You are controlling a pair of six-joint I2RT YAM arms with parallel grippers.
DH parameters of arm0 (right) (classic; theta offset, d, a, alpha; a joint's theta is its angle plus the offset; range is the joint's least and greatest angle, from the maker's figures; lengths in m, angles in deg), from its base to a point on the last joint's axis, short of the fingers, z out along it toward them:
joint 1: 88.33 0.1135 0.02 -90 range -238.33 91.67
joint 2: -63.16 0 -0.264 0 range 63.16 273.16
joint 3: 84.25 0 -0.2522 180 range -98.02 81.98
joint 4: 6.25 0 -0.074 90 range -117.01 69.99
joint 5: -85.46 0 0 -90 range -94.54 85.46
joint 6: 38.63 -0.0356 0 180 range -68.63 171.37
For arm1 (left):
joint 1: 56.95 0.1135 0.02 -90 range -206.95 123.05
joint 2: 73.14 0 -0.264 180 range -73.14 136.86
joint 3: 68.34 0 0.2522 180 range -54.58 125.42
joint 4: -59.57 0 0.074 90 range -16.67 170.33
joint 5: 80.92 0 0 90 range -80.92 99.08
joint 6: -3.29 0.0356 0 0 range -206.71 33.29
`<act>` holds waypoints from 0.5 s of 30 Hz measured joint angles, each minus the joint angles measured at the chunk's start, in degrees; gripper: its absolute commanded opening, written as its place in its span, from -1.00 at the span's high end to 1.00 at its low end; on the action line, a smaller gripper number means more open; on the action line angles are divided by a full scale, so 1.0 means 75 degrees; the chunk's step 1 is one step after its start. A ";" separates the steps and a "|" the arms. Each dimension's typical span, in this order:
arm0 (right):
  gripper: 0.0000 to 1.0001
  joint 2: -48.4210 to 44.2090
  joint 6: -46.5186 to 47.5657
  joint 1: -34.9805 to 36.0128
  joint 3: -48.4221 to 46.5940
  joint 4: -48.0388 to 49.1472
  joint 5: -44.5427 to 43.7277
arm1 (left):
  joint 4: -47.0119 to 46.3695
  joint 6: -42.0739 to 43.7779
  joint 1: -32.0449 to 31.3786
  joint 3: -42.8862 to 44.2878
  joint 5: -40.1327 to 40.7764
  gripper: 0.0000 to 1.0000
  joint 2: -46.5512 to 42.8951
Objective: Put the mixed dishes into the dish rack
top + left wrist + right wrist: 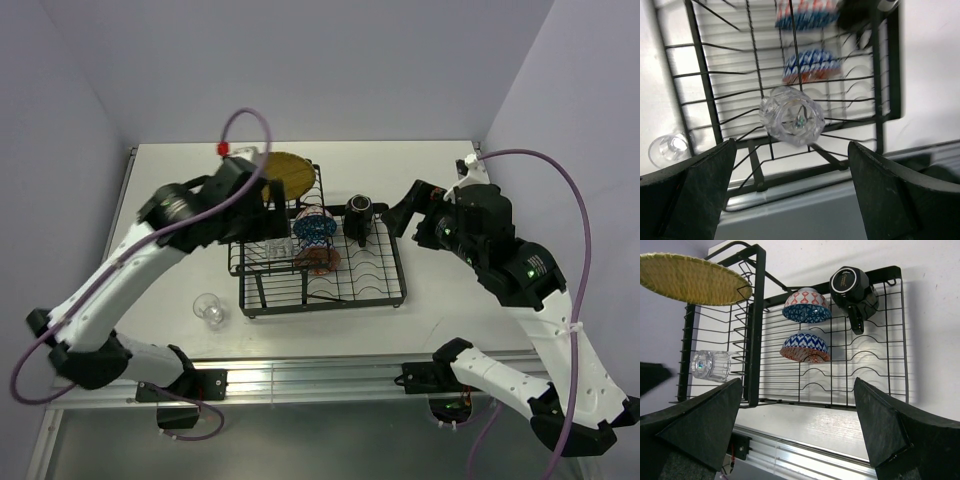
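One loose cup (667,148) sits on the table (930,75), outside the left gripper's (792,145) left finger. Left gripper and right gripper (799,385) are both wide open and empty. Racked cup (792,120) stands upside down in the rack (705,100), ahead between the left jaws. Risk: clipping the wires knocks it off.

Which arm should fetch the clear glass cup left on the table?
Left. The clear glass cup stands left of the black wire dish rack, on that arm's side; the left pincer is open, empty. The right pincer sits across the rack.
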 measured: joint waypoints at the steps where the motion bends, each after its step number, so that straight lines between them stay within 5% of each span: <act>1: -0.99 0.0012 0.0026 -0.0020 0.0000 0.0000 0.0009 | -0.0070 -0.0090 -0.0003 0.0003 0.0192 -0.99 -0.0350; 8: -0.99 0.0230 0.0169 -0.0111 0.0000 0.0006 0.0224 | 0.0026 -0.1177 0.0720 -0.0370 0.1708 -0.98 -0.3142; 15: -0.99 0.0370 0.0309 -0.0224 0.0000 0.0012 0.0560 | 0.0003 -0.1708 0.2847 -0.3885 0.0758 -0.98 -0.4144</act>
